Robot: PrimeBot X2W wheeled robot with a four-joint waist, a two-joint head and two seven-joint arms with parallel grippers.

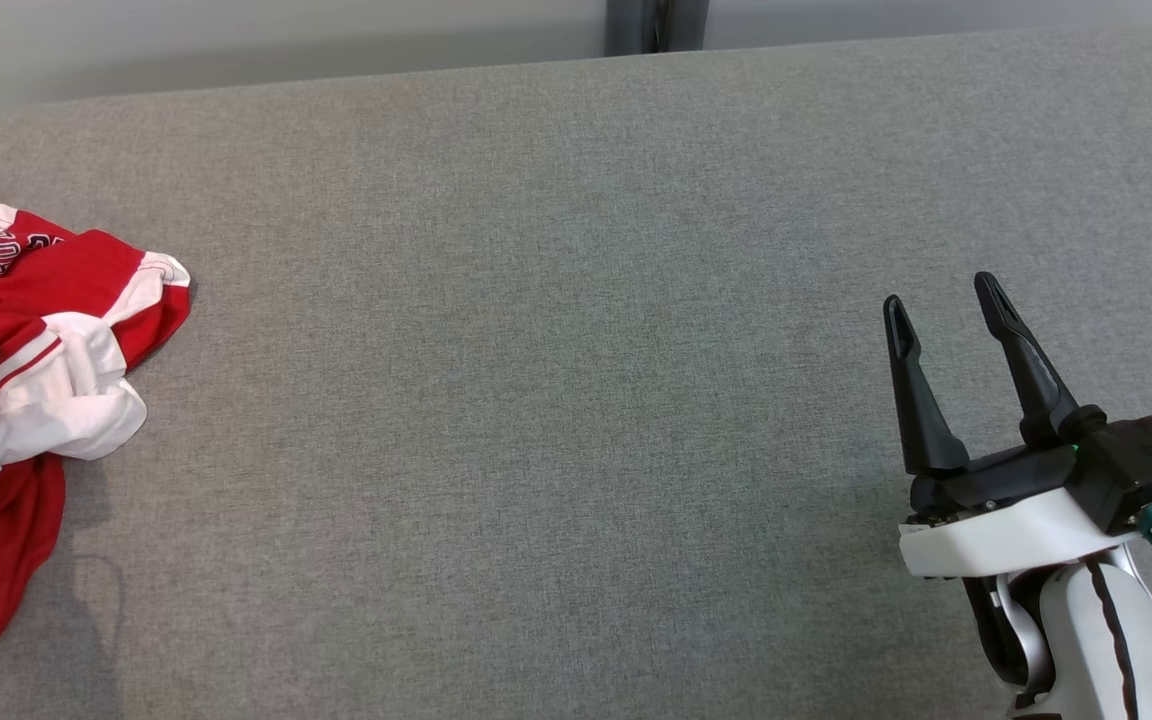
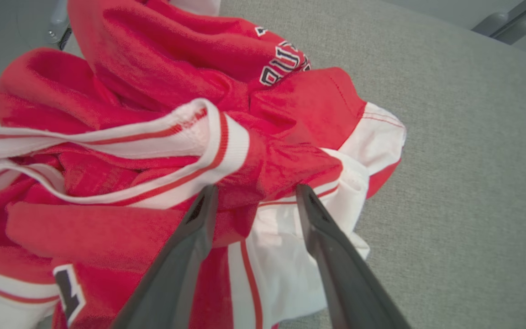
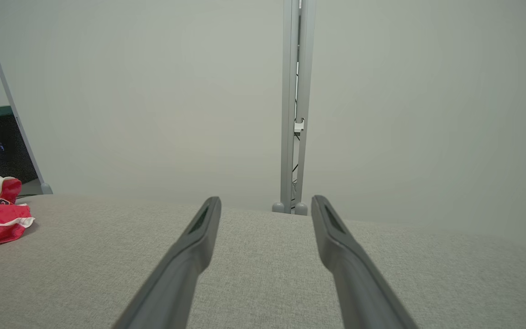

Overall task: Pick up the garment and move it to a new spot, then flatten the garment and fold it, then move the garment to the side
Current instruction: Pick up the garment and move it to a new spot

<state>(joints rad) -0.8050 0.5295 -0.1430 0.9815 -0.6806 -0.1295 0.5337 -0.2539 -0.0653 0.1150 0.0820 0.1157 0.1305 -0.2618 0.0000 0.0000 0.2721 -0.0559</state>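
**Item 1. Garment**: a red jersey with white panels and striped trim. It lies crumpled in a heap at the far left edge of the worktop, partly cut off by the head view's border. The heap's long axis runs roughly away from and toward the robot, along that edge. It is neither flattened nor folded, so this is judged to be the first step, the pick-up.

**Item 2. Left end effector**: on the garment, and by far the nearer arm.
- Pose: angled down into the heap.
- Fingers: spread fairly wide, straddling a raised ridge of red cloth just beside the striped white band (both tips meet fabric; whether the ridge is pinched yet cannot be told).
- Governing relation: the ridge lies between the fingers and crosswise to them, so a squeeze should take it.

**Item 3. Worktop, middle stretch**: a grey woven surface between the heap and the right arm. It lies to the garment's right and is judged the likely new spot.

**Item 4. Right end effector**: at the lower right of the head view, well apart from the garment, which sits far off to its left.
- Pose: well above the worktop, with the fingers pointing away from the robot toward the back wall.
- Fingers: spread wide, with nothing between them.
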